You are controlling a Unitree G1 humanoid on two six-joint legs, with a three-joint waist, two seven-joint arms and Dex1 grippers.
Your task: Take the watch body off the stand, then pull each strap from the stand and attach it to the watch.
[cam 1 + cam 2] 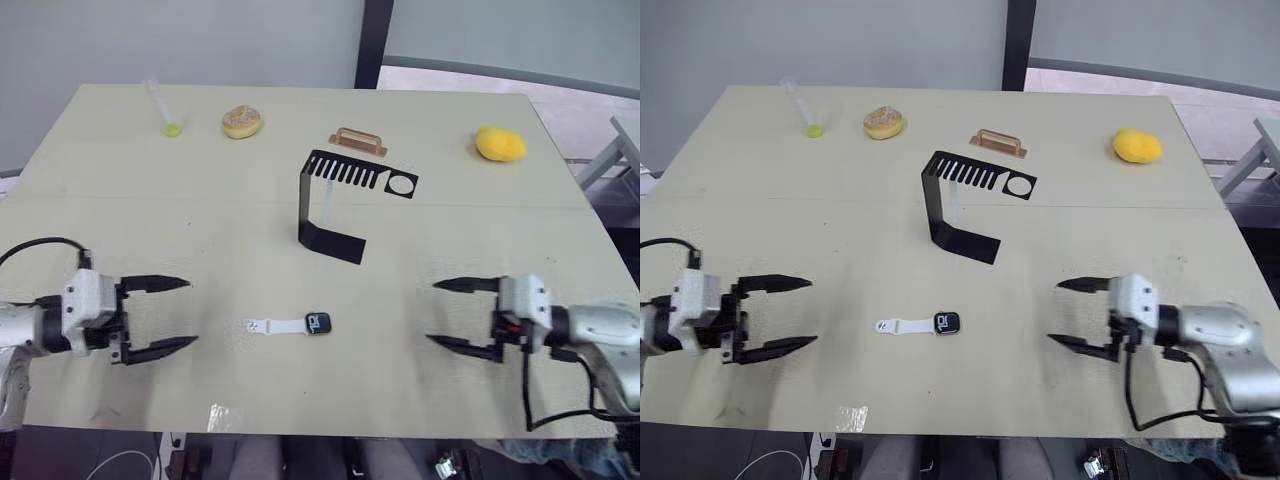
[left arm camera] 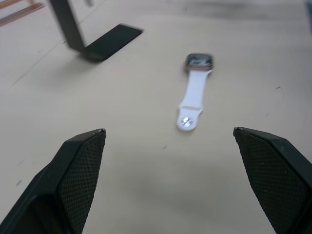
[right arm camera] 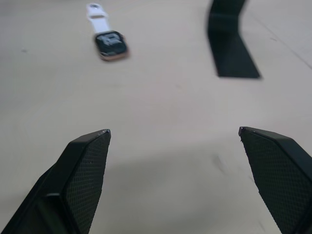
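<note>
The watch body (image 1: 319,322) lies flat on the worktop (image 1: 200,230), in front of the stand (image 1: 335,205) on the robot's side, with one white strap (image 1: 272,326) joined to it and stretching from it toward the left pincer (image 1: 180,313). The stand sits upright near the middle of the worktop, its slotted top arm with the round hole pointing to the robot's right, and a second pale strap (image 1: 327,201) seems to hang beneath that arm. Both pincers hover low, well apart from the watch body: the left pincer is spread wide and empty, and the right pincer (image 1: 442,313) is likewise wide and empty. Beyond the stand lie a copper handle (image 1: 358,141), a doughnut (image 1: 242,122) and a yellow fruit (image 1: 499,144)
</note>
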